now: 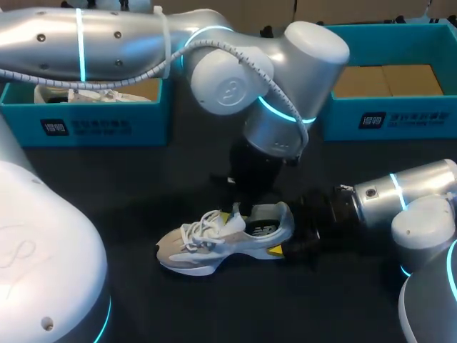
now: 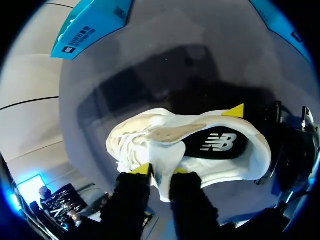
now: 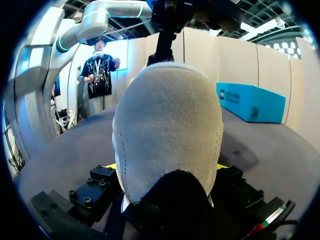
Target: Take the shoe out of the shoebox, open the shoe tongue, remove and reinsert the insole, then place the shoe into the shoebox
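White shoe (image 1: pixel 225 239) set upright on the dark worktop (image 1: pixel 143 300), well apart from two teal shoeboxes (image 1: pixel 86 121), tongue (image 2: pixel 165 157) pinched by the narrowly closed left hand (image 2: pixel 161 172), heel (image 3: pixel 167 120) clamped by the right hand (image 3: pixel 166 167), dark insole (image 2: pixel 215 145) seen inside.

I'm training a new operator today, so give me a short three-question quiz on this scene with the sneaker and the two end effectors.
1. True or false: only one end effector touches the sneaker.
2. Multiple choice: which part of the sneaker does the left end effector pinch? A the tongue, B the toe cap, C the outsole.
3. Fill in the blank: the right end effector grips the sneaker at its ____.

Key: 1 false, both hold it. 2 A. 3 heel.
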You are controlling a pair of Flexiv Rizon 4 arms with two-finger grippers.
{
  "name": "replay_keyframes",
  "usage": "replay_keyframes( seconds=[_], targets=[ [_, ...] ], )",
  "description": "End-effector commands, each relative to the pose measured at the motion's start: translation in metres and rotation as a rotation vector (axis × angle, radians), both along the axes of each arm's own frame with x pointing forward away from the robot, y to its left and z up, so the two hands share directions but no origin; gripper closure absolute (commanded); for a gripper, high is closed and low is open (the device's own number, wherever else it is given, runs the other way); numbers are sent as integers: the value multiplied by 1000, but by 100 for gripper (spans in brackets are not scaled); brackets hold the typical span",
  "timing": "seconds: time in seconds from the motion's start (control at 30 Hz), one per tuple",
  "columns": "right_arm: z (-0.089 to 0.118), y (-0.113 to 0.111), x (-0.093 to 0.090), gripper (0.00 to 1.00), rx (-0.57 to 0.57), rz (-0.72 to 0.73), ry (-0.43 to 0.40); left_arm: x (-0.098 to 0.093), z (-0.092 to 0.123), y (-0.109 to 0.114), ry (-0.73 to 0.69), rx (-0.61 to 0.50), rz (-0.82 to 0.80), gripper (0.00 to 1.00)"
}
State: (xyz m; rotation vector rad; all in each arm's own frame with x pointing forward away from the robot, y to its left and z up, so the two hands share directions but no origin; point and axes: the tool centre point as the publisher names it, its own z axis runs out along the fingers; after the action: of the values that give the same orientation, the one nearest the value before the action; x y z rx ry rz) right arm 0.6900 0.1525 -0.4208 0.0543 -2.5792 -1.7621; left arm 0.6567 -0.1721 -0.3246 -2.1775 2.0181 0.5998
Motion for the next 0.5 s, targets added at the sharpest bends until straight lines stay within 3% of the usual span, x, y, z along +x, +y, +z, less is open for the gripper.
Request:
replay_keyframes(
  seconds=[0.03, 0.5],
  targets=[
    [0, 2, 1, 100, -4, -1, 1, -3, 8, 11, -9, -41, 11, 100],
    [0, 2, 1, 100, -4, -1, 1, 0, 26, 59, -17, -371, 72, 100]
  ],
)
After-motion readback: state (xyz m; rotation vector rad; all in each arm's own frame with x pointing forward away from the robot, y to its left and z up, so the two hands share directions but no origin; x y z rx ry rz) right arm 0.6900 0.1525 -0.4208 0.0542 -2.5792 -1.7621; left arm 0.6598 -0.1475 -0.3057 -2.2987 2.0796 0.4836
